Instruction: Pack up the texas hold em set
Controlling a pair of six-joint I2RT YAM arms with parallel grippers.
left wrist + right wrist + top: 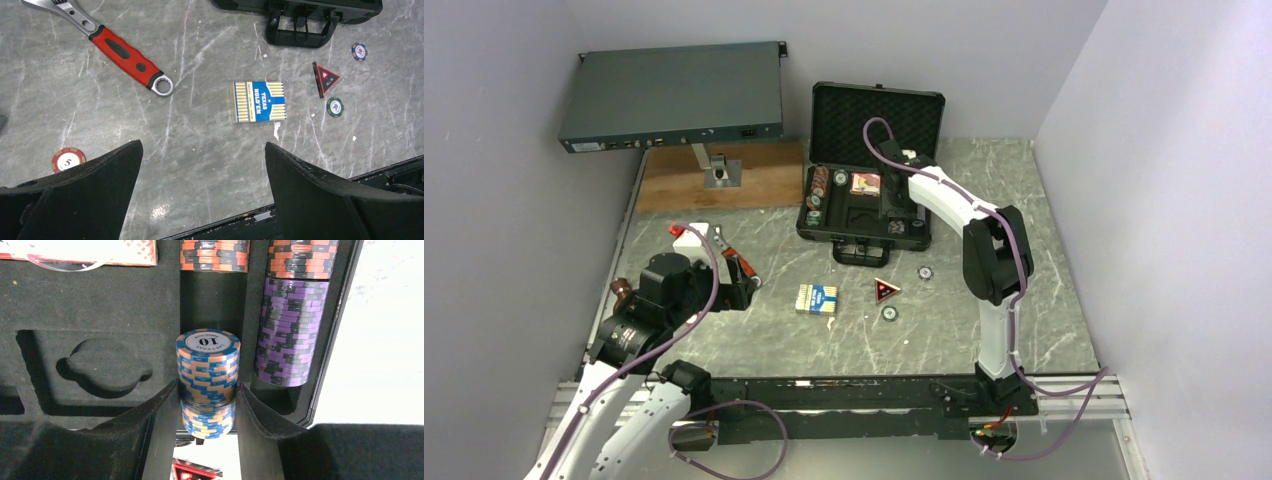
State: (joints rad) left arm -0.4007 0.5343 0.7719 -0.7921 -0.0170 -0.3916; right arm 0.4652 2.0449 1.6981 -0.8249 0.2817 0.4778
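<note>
Clamps the right gripper (206,390) on the sides of a blue chip stack (207,365), top face marked 10, over the middle channel of the open case (879,120), at 12 o'clock on the surface (200,40). Cannot tell whether seated in the foam or hanging just above it. Sits at 6 o'clock of the orange-and-black row (214,255), with the purple row (291,335) just beside at 3 o'clock.

Holds the left gripper (202,147) wide apart and empty, well above the surface at 8 o'clock.

Left to pack: card box (258,101) near the middle; red triangular token (325,79) and green chip (335,106) at 3 o'clock of it; a loose blue chip (359,51) toward 1 o'clock; a red chip (68,160) at 8 o'clock. Not part of the set: the wrench (127,55) at 10 o'clock.

Likely trouble: letting go before seating, which would probably fan the stack or tip it flat across the channel. Squeezing only the sides risks middle chips sliding out. Drifting toward 3 o'clock could catch the foam wall or nudge the purple row. Closing the lid with pieces outside would leave the packing unfinished.
</note>
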